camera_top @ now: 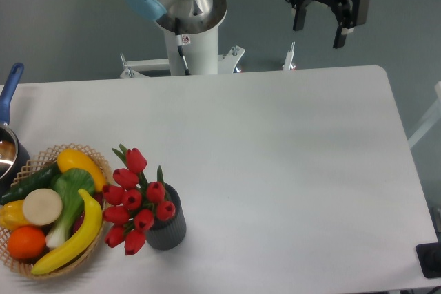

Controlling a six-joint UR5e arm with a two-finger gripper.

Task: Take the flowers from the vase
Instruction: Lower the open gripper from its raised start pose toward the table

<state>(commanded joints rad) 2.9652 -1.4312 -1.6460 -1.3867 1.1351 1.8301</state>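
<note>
A bunch of red tulip flowers (133,201) with green leaves stands in a small dark grey ribbed vase (168,228) near the table's front left. The blooms lean left over the vase's rim, toward a basket. My gripper (320,35) hangs high at the back right, beyond the table's far edge and far from the flowers. Its two black fingers are spread apart and open, with nothing between them.
A wicker basket (88,158) of fruit and vegetables sits just left of the vase, almost touching the flowers. A blue-handled pot (8,101) is at the left edge. The arm's white base (186,39) stands behind the table's far edge.
</note>
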